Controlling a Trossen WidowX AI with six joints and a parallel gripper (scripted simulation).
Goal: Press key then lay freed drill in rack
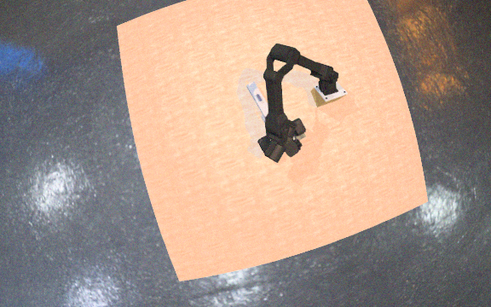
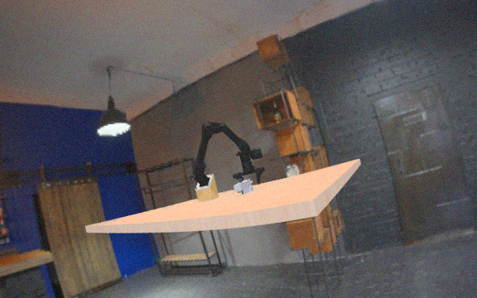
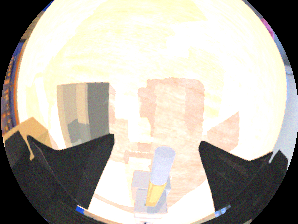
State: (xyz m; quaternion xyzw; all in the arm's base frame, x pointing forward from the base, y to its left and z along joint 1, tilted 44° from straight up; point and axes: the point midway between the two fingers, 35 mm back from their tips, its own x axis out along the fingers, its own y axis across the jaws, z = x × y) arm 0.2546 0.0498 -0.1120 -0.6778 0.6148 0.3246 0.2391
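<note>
The jaws are standing wide open and holding nothing. Between and just below them, the drill point(image 3: 160, 175) is sitting upright in its bluish holder point(image 3: 141, 185) on the tabletop point(image 1: 211, 192). The tan rack point(image 2: 206, 190) is standing close beside the jaws.

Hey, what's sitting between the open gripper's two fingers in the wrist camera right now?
In the wrist view, the pale blue drill with its tan tip lies in the gap between the dark fingers. The gripper is open and grips nothing.
</note>
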